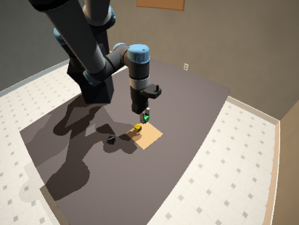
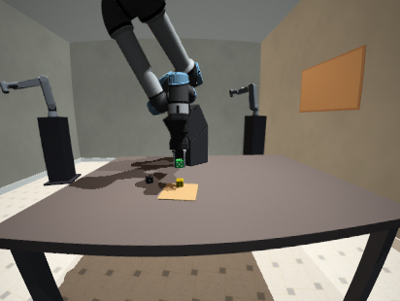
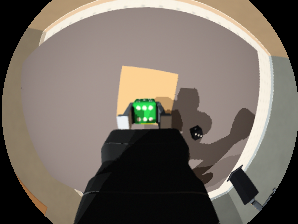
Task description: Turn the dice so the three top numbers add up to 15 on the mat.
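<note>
The gripper [image 1: 145, 116] [image 2: 180, 161] [image 3: 144, 120] is shut on the green die [image 1: 146, 118] [image 2: 180, 163] [image 3: 144, 111] and holds it in the air, above and behind the yellow die in the exterior view. Its face toward the wrist camera shows two rows of three pips. The yellow die [image 1: 138, 128] [image 2: 180, 183] sits at the mat's edge nearest the robot base; the green die mostly hides it in the wrist view. The tan mat [image 1: 149, 139] [image 2: 170, 194] [image 3: 145, 80] lies flat. The black die [image 1: 111, 140] [image 2: 150, 179] [image 3: 196, 132] rests on the table off the mat. Its top number is unreadable.
The grey-brown table [image 1: 181, 120] [image 2: 272, 194] [image 3: 75, 90] surrounds the mat. The arm's shadow falls across the black die and part of the mat. The robot's dark base [image 1: 96, 88] [image 2: 198, 141] stands at the rear of the table.
</note>
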You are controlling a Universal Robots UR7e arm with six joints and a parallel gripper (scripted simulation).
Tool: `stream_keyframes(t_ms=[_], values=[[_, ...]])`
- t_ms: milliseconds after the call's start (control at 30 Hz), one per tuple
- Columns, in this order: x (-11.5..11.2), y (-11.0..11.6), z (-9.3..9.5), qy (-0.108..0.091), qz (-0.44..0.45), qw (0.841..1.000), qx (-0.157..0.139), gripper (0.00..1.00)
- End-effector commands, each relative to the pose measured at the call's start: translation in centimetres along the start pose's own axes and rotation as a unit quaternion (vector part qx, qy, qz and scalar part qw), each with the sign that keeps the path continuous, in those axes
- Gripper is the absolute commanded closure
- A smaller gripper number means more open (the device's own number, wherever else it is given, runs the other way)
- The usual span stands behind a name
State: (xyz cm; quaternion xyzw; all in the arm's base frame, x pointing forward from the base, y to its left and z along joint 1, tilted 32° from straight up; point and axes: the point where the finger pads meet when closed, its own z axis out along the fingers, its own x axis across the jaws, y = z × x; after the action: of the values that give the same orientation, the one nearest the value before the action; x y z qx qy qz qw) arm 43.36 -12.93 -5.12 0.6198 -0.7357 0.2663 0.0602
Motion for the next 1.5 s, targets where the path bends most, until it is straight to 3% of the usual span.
stream_keyframes(t_ms=[0,500,1233,1467], values=[[0.2,0.0,0.0,-0.002,-0.002,1.000,0.001,0.43],[0.2,0.0,0.8,-0.002,-0.002,1.000,0.001,0.43],[0.2,-0.1,8.2,-0.002,-0.002,1.000,0.001,0.43],[0.2,-0.1,9.5,-0.002,-0.002,1.000,0.001,0.43]])
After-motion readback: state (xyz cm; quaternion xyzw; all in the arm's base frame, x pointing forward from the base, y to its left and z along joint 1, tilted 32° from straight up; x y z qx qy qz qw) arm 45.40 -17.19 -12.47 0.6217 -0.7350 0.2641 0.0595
